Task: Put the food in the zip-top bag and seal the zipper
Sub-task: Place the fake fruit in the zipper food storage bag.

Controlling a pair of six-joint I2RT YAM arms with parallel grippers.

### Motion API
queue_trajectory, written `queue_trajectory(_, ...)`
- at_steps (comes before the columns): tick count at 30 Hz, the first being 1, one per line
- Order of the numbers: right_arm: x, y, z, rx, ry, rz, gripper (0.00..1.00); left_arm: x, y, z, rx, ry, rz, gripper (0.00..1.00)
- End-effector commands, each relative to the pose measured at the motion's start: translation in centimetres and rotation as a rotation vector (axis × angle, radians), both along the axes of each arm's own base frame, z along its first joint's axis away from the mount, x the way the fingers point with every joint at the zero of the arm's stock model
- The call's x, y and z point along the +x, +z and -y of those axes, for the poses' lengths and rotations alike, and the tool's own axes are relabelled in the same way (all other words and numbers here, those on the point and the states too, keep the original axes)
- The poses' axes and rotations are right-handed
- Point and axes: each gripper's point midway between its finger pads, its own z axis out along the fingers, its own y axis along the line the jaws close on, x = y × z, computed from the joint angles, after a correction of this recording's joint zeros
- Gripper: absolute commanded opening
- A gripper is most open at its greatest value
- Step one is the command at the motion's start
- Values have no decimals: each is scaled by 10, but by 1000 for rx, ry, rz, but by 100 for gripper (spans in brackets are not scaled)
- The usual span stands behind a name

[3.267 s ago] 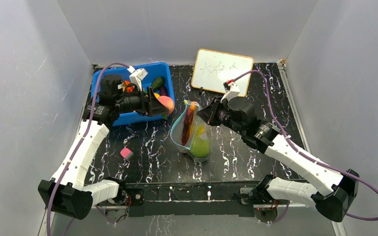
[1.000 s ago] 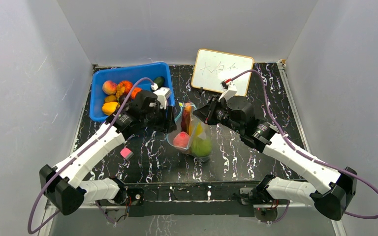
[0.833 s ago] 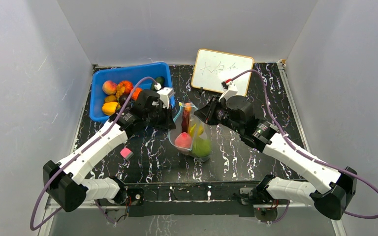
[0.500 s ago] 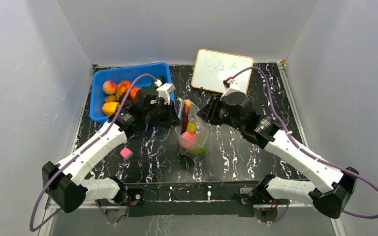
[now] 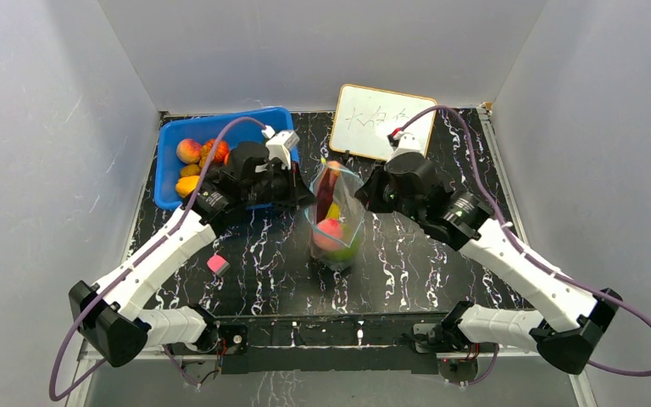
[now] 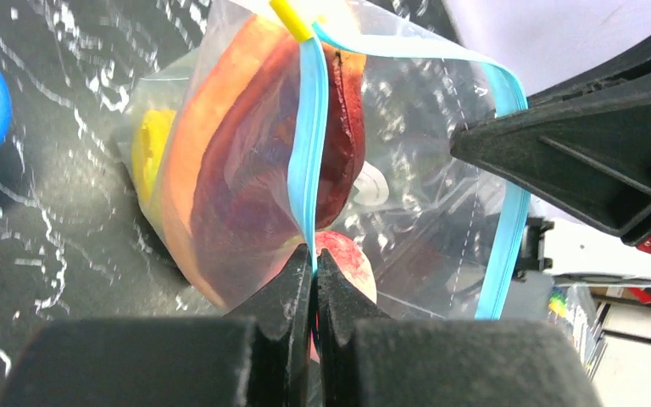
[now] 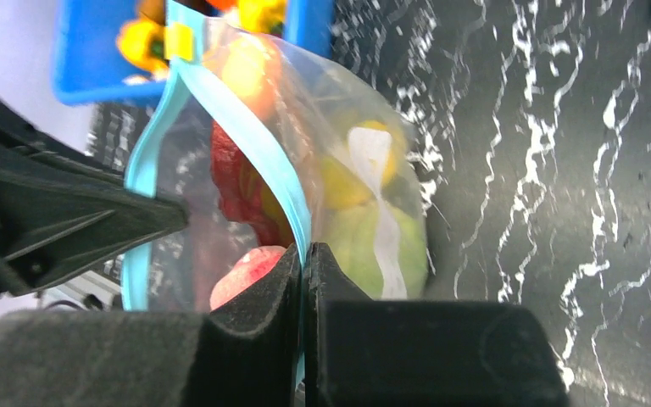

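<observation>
**Left tool** [image 6: 314,264]: the jaws are closed to a hairline gap. They pinch one lip of the zipper [image 6: 308,161] on the zip-top bag [image 5: 336,233].

**Right tool** [image 7: 303,257]: the jaws are pressed together in the same way on the opposite lip of the zipper. This tool faces the left tool across the bag mouth.

**Bag:** the mouth is spread open between the two tools. The bag base rests on the tabletop [image 5: 424,267] below them.

**Contents below the tool tips:**
- an orange-and-dark-red long slice [image 6: 246,195], standing on end
- a peach [image 6: 349,263]
- a yellow piece [image 6: 146,153]
- a green round fruit [image 7: 373,246]

**Left arm:** it extends forward and rightward from its base, with the tool pointing right at the bag.

**Right arm:** it extends forward and leftward from its base, with the tool pointing left at the bag.

**Surroundings:** a blue bin [image 5: 168,165] holding more food lies just behind the left tool. A whiteboard [image 5: 381,119] lies behind the right tool. A pink cube [image 5: 218,264] lies beside the left forearm, well apart from either tool.
</observation>
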Motion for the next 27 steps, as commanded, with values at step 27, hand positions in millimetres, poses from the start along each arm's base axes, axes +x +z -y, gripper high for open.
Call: queue_trajectory(27, 10, 34, 3, 140, -7, 256, 0, 16, 11, 14, -53, 18, 34, 0)
